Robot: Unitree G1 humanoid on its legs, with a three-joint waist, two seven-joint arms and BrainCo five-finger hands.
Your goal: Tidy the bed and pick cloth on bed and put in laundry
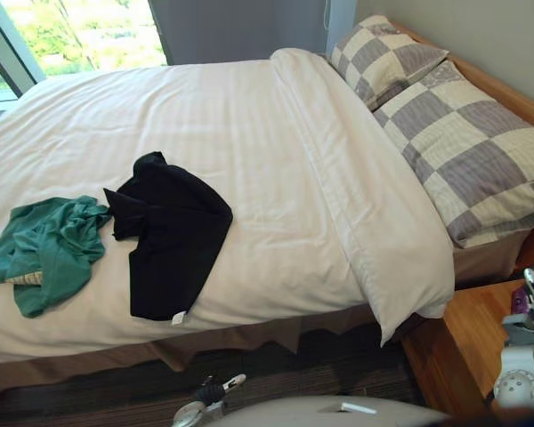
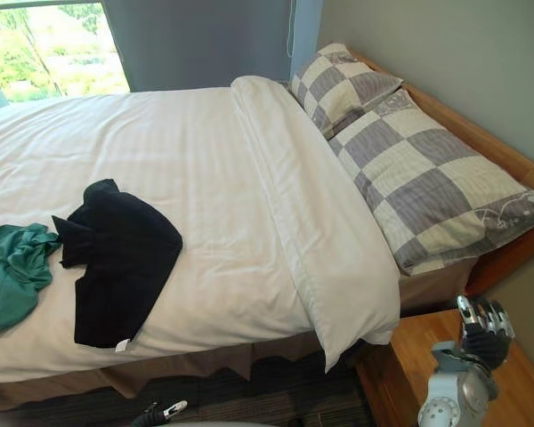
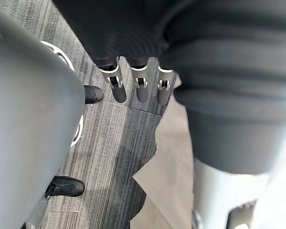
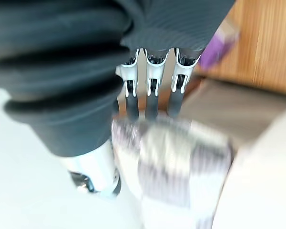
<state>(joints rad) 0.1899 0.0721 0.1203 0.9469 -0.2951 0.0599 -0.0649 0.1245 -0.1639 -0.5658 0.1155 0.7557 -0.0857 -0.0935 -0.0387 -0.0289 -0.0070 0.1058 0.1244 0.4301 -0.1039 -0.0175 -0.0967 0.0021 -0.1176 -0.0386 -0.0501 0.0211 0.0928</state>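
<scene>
A black cloth (image 1: 173, 231) lies spread on the white duvet (image 1: 249, 151) near the bed's front edge. Just left of it, touching it, a crumpled green cloth (image 1: 49, 249) sits at the bed's left side. My left hand (image 3: 142, 88) hangs low in front of the bed above the carpet, fingers straight and holding nothing; it also shows at the lower edge of the left eye view (image 1: 205, 405). My right hand (image 2: 485, 334) is raised over the wooden nightstand (image 1: 467, 338) at the right, fingers (image 4: 150, 90) straight and empty. Both hands are well away from the cloths.
Two checkered pillows (image 1: 383, 58) (image 1: 472, 151) lie at the head of the bed on the right, against a wooden headboard (image 2: 481, 142). A small purple object (image 4: 214, 47) rests on the nightstand. A window (image 1: 80, 31) stands beyond the bed. Dark striped carpet (image 1: 320, 365) runs along the beige bed skirt (image 3: 174, 157).
</scene>
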